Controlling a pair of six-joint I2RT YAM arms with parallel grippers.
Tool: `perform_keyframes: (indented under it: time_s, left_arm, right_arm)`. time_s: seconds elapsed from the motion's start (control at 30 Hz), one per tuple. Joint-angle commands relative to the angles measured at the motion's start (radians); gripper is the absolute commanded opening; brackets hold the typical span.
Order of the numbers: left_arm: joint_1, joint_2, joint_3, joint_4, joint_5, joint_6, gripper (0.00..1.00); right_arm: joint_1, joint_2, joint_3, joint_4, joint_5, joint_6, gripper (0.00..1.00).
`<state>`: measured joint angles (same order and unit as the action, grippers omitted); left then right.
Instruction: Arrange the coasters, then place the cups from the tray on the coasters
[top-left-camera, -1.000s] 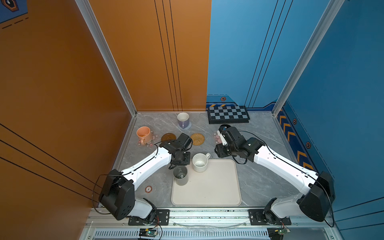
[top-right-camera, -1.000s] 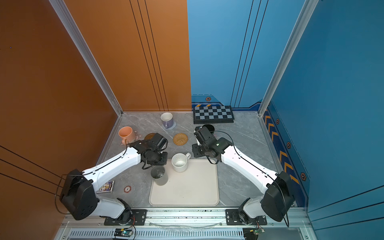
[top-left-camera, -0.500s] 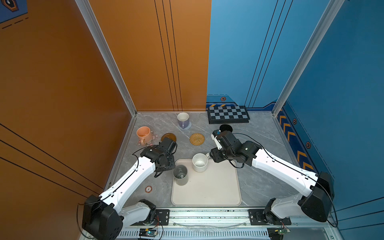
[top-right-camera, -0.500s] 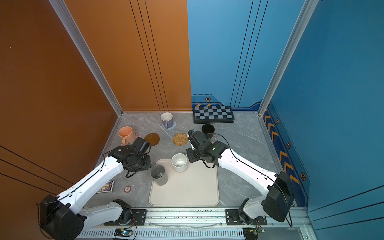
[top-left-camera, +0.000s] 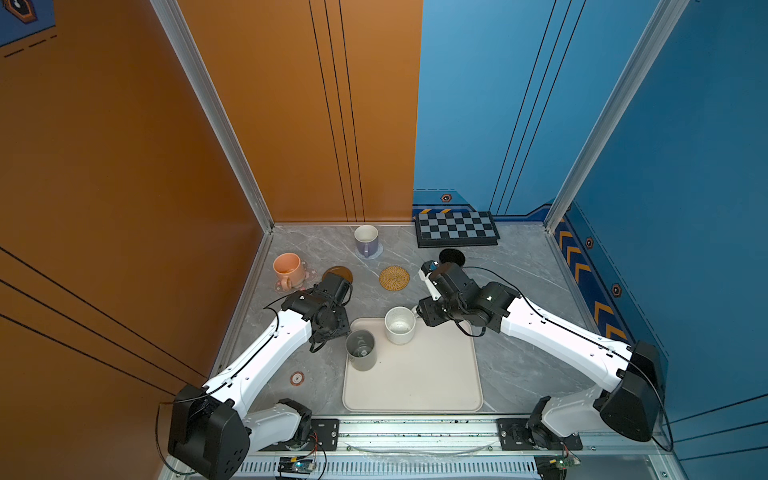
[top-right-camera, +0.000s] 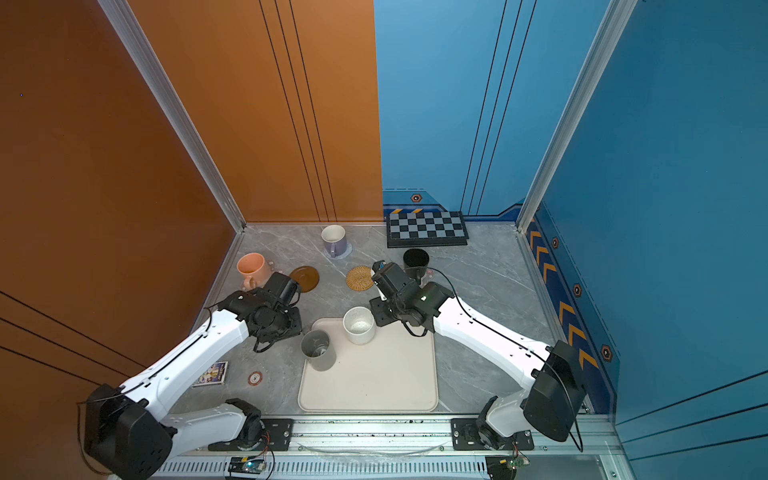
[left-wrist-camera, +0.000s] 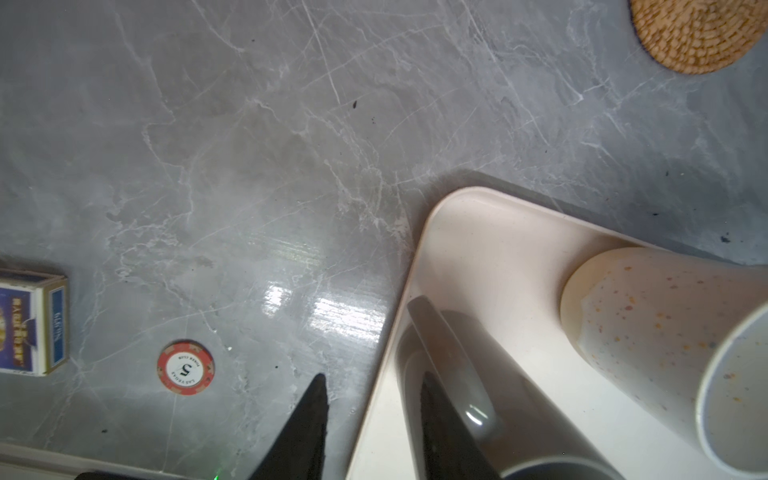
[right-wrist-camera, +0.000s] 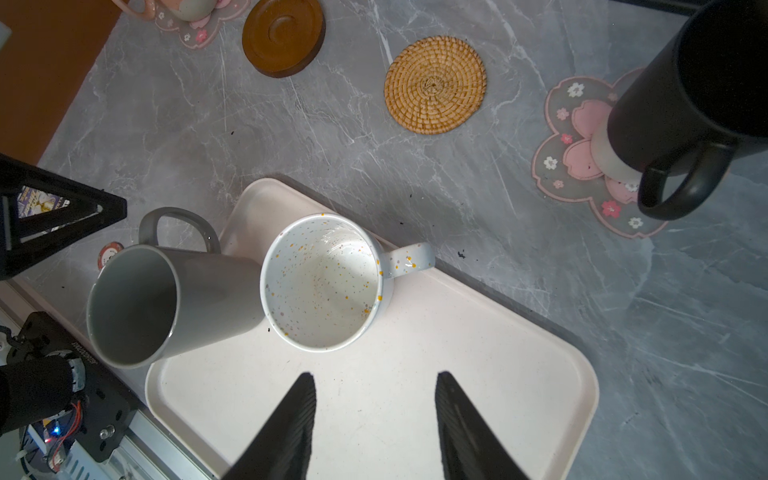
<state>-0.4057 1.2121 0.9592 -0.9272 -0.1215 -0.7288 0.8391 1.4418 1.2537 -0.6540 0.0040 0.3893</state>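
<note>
Left hand (left-wrist-camera: 372, 386) and right hand (right-wrist-camera: 375, 376), both spread and empty, are hovering by the last two mugs.
The left is straddling the far left corner rim of the tray (right-wrist-camera: 478, 374), with the handle of the grey mug (right-wrist-camera: 166, 299) facing it. The right is waiting on the handle side of the speckled mug (right-wrist-camera: 322, 282). The brown disc (right-wrist-camera: 283, 37) and rattan coaster (right-wrist-camera: 435, 85) are lying bare toward the far edge of the worktop (right-wrist-camera: 665, 311), likely awaiting them.

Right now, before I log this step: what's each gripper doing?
Left gripper: open, holding nothing, at the handle of the grey mug.
Right gripper: open, empty, above the tray.
</note>
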Motion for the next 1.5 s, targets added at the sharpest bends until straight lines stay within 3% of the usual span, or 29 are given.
perform_keyframes:
  time_s: [0.0,0.33,0.67,1.07,1.23,1.37,1.47]
  left_arm:
    - [0.002,0.024,0.009,0.063,0.055,-0.048,0.38]
    - [-0.080,0.088,-0.018,0.093,0.090,-0.095,0.38]
    - [-0.222,0.154,-0.026,0.093,0.128,-0.048,0.33]
    - [-0.402,0.317,0.157,0.117,0.164,0.102,0.31]
    - [-0.385,0.247,0.184,0.116,0.182,0.145,0.32]
    - [-0.279,0.106,0.157,0.085,0.243,0.160,0.34]
    - [-0.191,0.005,0.165,-0.012,0.221,0.184,0.34]
  right_arm:
    - [0.005,0.014,0.026,-0.015,0.011,-0.013,0.50]
    - [0.005,0.017,0.019,-0.012,0.005,-0.014,0.50]
    - [0.006,-0.023,-0.023,-0.005,0.014,0.001,0.50]
    - [0.005,-0.088,-0.098,-0.004,0.035,0.029,0.50]
    - [0.005,-0.101,-0.112,0.001,-0.009,-0.007,0.50]
    - [0.002,-0.128,-0.144,0.054,-0.077,-0.102,0.52]
    - [0.002,-0.122,-0.153,0.101,-0.175,-0.179,0.53]
